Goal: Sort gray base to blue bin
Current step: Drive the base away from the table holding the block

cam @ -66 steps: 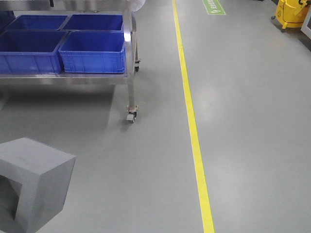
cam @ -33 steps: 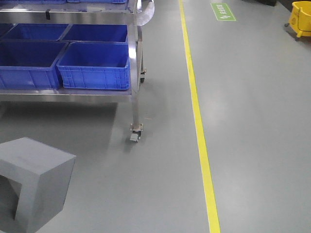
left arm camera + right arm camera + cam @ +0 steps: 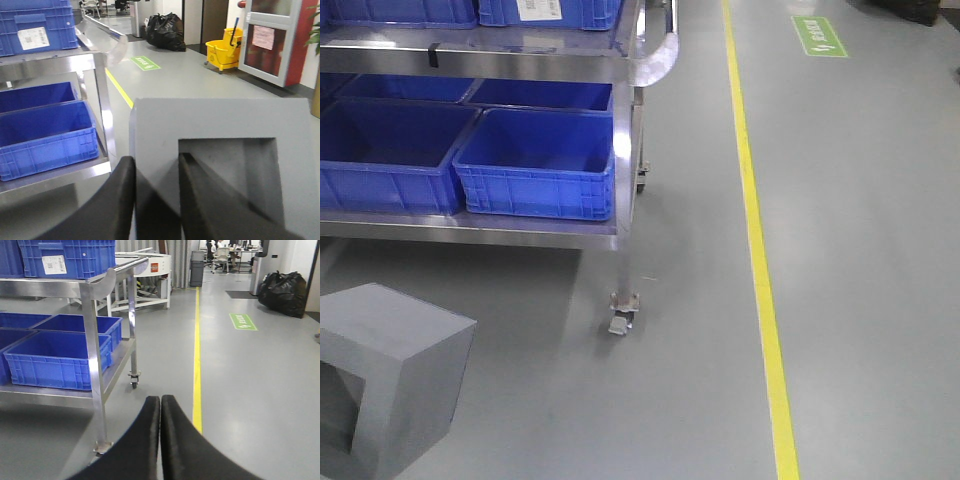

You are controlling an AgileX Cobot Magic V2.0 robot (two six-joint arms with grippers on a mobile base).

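The gray base point(image 3: 215, 125) fills the left wrist view, its square recess facing the camera. My left gripper point(image 3: 156, 162) is shut on the base's wall, one finger outside it and one inside the recess. In the front view the base point(image 3: 395, 365) hangs at the lower left above the floor. Several blue bins stand on the cart's lower shelf; the nearest blue bin point(image 3: 535, 165) is ahead and to the right of the base and shows no contents. It also shows in the wrist views, blue bin point(image 3: 47, 135) and blue bin point(image 3: 55, 357). My right gripper point(image 3: 160, 400) is shut with nothing in it.
A steel cart point(image 3: 625, 150) on casters point(image 3: 621, 312) stands ahead on the left, with more blue crates point(image 3: 550, 12) on its upper shelf. A yellow floor line point(image 3: 760, 250) runs along its right. A yellow mop bucket point(image 3: 222, 50) and black bags point(image 3: 165, 32) stand farther off.
The cart and its bins have grown larger and slid right and down in the front view, as my base moves closer. The gray base keeps its place in the view.
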